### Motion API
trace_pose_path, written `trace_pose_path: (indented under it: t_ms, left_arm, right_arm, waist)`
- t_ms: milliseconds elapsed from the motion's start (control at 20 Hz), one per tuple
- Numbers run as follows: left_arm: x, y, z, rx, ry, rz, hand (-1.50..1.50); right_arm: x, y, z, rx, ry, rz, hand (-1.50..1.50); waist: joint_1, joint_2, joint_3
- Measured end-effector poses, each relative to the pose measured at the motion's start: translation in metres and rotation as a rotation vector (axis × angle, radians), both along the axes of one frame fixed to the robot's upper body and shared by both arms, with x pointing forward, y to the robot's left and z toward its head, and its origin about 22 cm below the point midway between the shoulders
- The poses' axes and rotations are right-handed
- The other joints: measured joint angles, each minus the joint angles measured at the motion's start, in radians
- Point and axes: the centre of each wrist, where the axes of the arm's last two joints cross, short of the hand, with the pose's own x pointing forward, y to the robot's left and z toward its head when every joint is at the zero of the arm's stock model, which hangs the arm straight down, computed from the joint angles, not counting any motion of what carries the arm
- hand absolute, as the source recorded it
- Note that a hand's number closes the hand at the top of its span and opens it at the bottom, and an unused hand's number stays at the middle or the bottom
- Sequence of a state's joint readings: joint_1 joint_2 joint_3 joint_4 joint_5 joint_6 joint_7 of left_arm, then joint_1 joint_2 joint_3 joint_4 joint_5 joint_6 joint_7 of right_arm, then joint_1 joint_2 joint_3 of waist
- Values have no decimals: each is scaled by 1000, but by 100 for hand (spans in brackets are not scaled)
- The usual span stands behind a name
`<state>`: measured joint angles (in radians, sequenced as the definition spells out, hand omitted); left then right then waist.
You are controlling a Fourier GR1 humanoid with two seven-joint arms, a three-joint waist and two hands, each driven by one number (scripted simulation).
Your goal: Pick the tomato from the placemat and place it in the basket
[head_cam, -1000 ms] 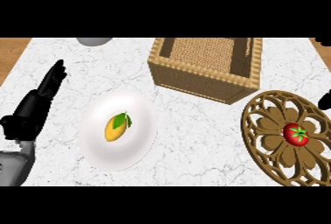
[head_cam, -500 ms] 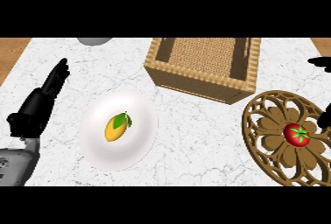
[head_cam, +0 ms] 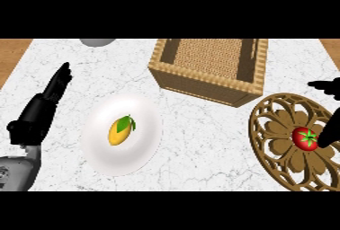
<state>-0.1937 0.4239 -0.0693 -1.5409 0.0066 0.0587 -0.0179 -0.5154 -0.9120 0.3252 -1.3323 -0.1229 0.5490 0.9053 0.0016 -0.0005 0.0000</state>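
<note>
At the near right edge, the right hand [head_cam: 330, 131] is hanging wide open, just beside the tomato [head_cam: 306, 137] lying on the placemat [head_cam: 272, 130]. Closing off-centre risks rolling it away. The left hand [head_cam: 40, 112] is resting open at left. Farther back, the basket [head_cam: 199, 87] is waiting.

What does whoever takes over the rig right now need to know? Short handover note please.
Left hand: open, fingers straight, resting at the view's left, holding nothing.
Right hand: at the view's right edge, mostly out of frame, open; one part sits just right of the tomato, not curled round it.
Tomato: on the round wooden placemat, not lifted.
Basket: behind and left of the placemat; the tomato is not in it.
Plate with a mango: not part of the job.
Done: nothing yet beyond the hand being at the tomato.
Left: grasp, lift, carry to the basket, release.
</note>
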Motion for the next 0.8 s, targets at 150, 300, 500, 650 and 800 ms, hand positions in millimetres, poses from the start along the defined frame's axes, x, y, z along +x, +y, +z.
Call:
trace_pose_path:
  t_ms: [150,300,500,650,800]
  left_arm:
    - [-1,2,-1,-2,-1,-1,0]
    - [-1,-1,-5,-3,-1,-3,0]
    - [-6,4,1,-5,-2,1,0]
    - [0,6,-2,-7,-4,0,0]
    - [1,7,-1,-6,-5,3,0]
  right_arm:
    - [-2,-3,-9,-3,7,-12,-150]
    - [-7,-3,-20,-14,11,-10,-150]
    - [-15,0,-34,-22,-7,-8,-150]
    - [-17,4,-43,-35,-18,-8,-150]
    - [-20,5,-49,-43,-29,-12,-150]
  waist:
    - [0,0,0]
    - [-1,0,0]
    - [-1,-1,0]
    - [-2,0,0]
    - [-2,0,0]
